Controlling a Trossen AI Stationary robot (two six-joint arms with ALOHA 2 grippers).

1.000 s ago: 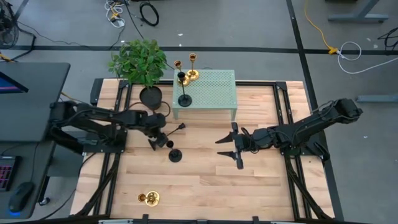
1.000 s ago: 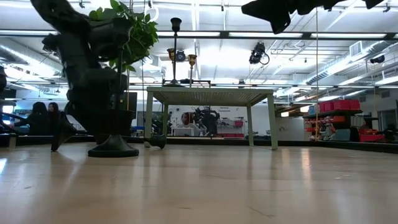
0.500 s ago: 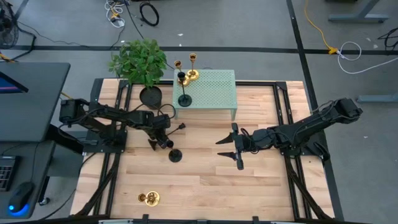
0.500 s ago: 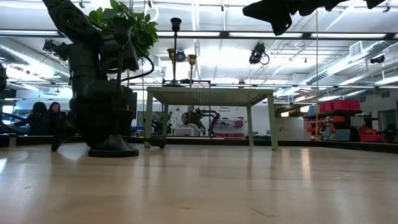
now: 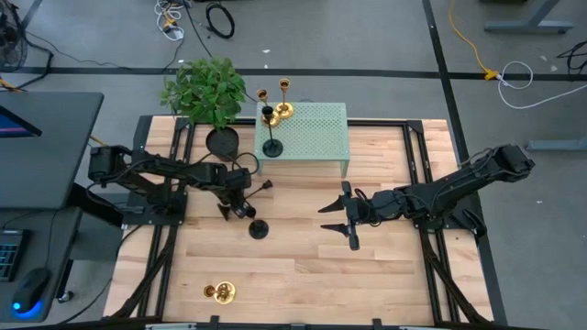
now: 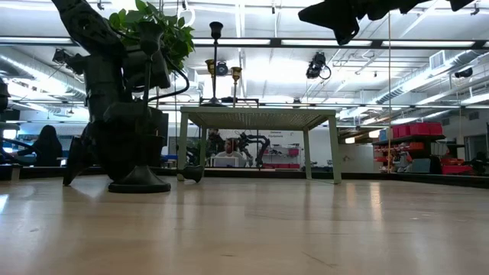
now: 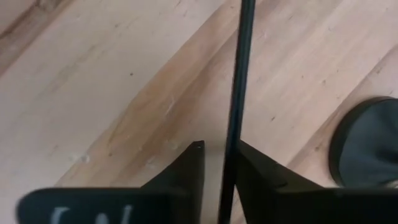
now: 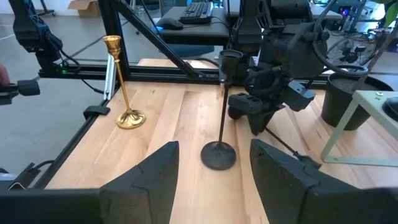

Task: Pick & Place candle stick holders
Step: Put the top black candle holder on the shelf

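Toward the left front of the table one gold candle stick holder stands alone, upright in the right wrist view. Farther back the plant pot sits under its leaves, which hide part of it from above. Next to it the left gripper points down at the wood. Its wrist view shows the two fingers narrowly spread on either side of a thin black stem, with a sliver of table between the stem and one finger. The stem's two ends run out of that picture, but it appears to belong to the lying black holder. A dark round base is cut off at that picture's edge, and I cannot tell whose it is. Just beside the gripper stands the upright black holder, apart from the fingers. On the pale green stand are another black holder and two gold holders, crowded at its left end and overlapping from above. The right gripper hangs over mid-table, its fingers wide apart and holding nothing. In the low view the left arm blocks much of what is behind it.
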